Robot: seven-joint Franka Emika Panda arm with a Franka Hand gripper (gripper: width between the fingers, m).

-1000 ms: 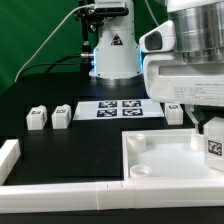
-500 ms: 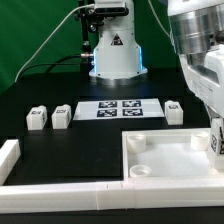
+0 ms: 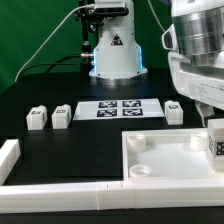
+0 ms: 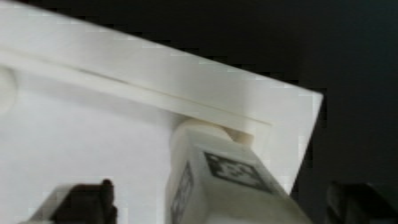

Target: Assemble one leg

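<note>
One leg (image 3: 215, 141), a stubby white block with a square tag, stands upright on the near right corner of the big white panel (image 3: 165, 158). My gripper (image 3: 216, 126) hangs right over it. In the wrist view the leg (image 4: 221, 168) rises between my two dark fingers (image 4: 93, 200), with a gap on each side, so the gripper (image 4: 228, 196) is open around it. Three more legs lie on the black table: two (image 3: 37, 118) (image 3: 61, 115) at the exterior view's left and one (image 3: 174, 112) behind the panel.
The marker board (image 3: 120, 108) lies in the middle at the back. A long white border bar (image 3: 90, 190) runs along the front and a short one (image 3: 8, 155) sits at the left. The robot base (image 3: 112, 50) stands behind.
The wrist has turned over the leg and the arm has shifted slightly. The leg stays at the panel's right corner, a little more upright than before.
</note>
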